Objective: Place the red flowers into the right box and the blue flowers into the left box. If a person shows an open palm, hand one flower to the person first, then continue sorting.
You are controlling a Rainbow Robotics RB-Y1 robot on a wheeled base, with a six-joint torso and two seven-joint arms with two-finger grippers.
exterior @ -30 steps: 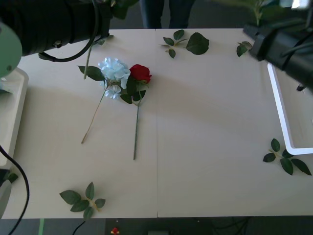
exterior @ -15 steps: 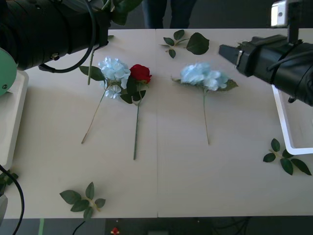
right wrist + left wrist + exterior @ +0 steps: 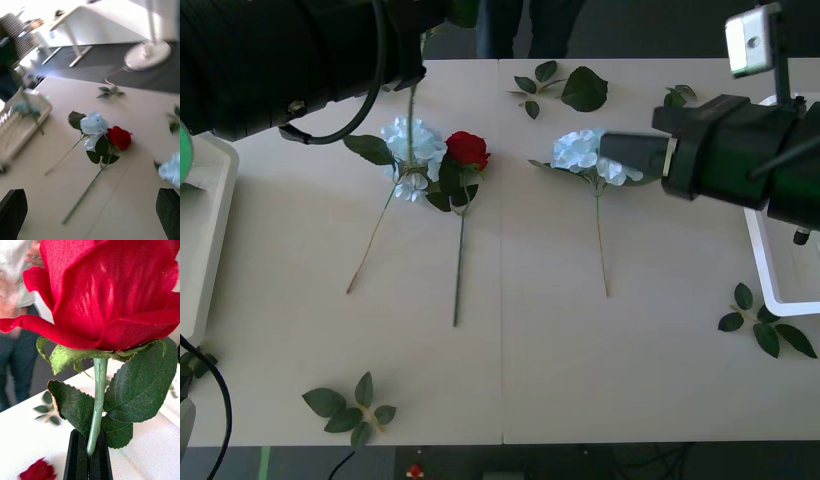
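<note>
Front view: near edge of the table (image 3: 510, 380) carries loose leaf sprigs (image 3: 352, 404), then two long stems run up to a pale-blue flower (image 3: 412, 148) and a red rose (image 3: 467, 149) lying head to head, left of centre. A second blue flower (image 3: 584, 152) lies right of centre; half a sec ago it lay clear w/ the right arm farther off, now the right gripper (image 3: 620, 155) has slid in over its head. Right wrist view shows both black fingers (image 3: 13, 213) spread wide at the corners, nothing between them, so no grasp yet; probably a handover of the held rose is coming, and the blue bloom belongs in the left box (image 3: 202, 250), well apart across the table. The right box (image 3: 765, 260) shows only its white rim at the right edge. Farther back the left arm has shifted inward over the table's far left; a thin stem now hangs across the blue head. Left gripper (image 3: 88, 453) is clamped narrow on the held rose (image 3: 105, 296) by its stem, which still needs the right box. Dark-trousered legs (image 3: 520, 25) stand beyond the far edge, no palm visible
</note>
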